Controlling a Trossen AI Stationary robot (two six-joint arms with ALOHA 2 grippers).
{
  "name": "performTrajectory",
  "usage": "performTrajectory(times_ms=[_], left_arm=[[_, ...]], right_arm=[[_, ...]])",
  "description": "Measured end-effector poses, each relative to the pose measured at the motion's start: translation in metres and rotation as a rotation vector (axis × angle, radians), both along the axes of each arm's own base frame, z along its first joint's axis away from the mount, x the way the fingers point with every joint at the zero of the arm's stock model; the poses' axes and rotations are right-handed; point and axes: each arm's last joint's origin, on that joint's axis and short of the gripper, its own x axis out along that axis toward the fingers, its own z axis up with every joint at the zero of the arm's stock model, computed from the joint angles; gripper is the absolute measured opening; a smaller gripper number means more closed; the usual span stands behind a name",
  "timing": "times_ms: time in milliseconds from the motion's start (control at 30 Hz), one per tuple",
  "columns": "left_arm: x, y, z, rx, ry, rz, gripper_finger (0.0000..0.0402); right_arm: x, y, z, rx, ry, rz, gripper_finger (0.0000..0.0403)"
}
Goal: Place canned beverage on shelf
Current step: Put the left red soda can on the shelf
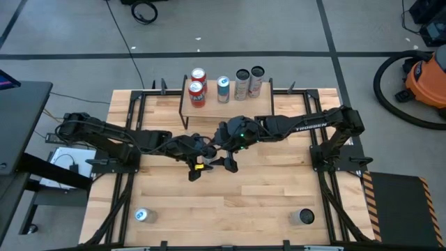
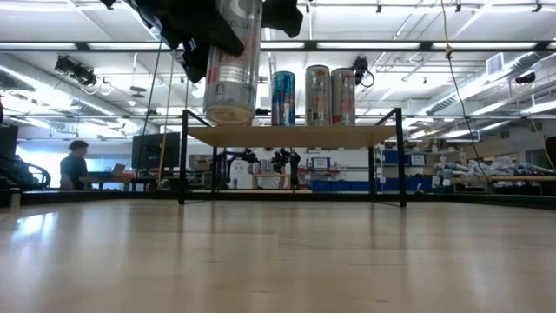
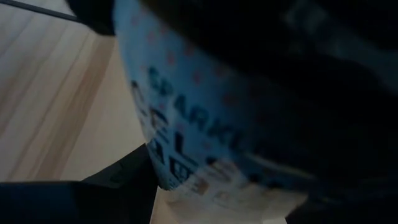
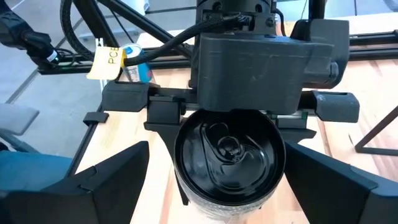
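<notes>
Currently: can point(image 2: 232, 61) upright in mid-air, between the two hands, shelf point(image 1: 226, 104) beyond it

Can's long axis is vertical; in the low view its base hangs clear of the surface point(image 1: 230, 202), about level with the shelf board. Left hand point(image 1: 201, 157) is clamped on the can body, fingers pinching it from the side. Right hand point(image 1: 230, 159) faces it with fingers spread wide to either side of the can's black lid point(image 4: 228, 163), not yet closed on it. Both hands sit mid-surface, just in front of the shelf. Shelf lies toward the far edge and already carries five cans point(image 1: 223, 89); free board shows mainly at its right end. Judgement: right arm looks better placed for that end, so a handover seems likely
</notes>
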Motion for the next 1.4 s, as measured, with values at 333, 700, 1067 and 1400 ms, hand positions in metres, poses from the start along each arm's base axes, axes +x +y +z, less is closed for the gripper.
performTrajectory(times_ms=[333,700,1067,1400], left_arm=[[0.0019,-0.0017,0.0031,0.012,-0.040,-0.013,0.0261],[0.0027,-0.0018,0.0044,0.011,-0.055,-0.014,0.0261],[0.0030,-0.0019,0.0048,0.023,-0.061,-0.027,0.0273],[0.0033,-0.0016,0.0054,0.037,-0.068,-0.032,0.0314]], right_arm=[[-0.0006,0.0017,-0.0006,-0.006,0.008,-0.006,0.0369],[-0.0016,0.0018,-0.0022,-0.005,0.028,-0.007,0.0350],[-0.0014,0.0020,-0.0019,-0.011,0.023,-0.012,0.0256],[-0.0018,0.0067,-0.0021,-0.024,0.023,-0.027,0.0257]])
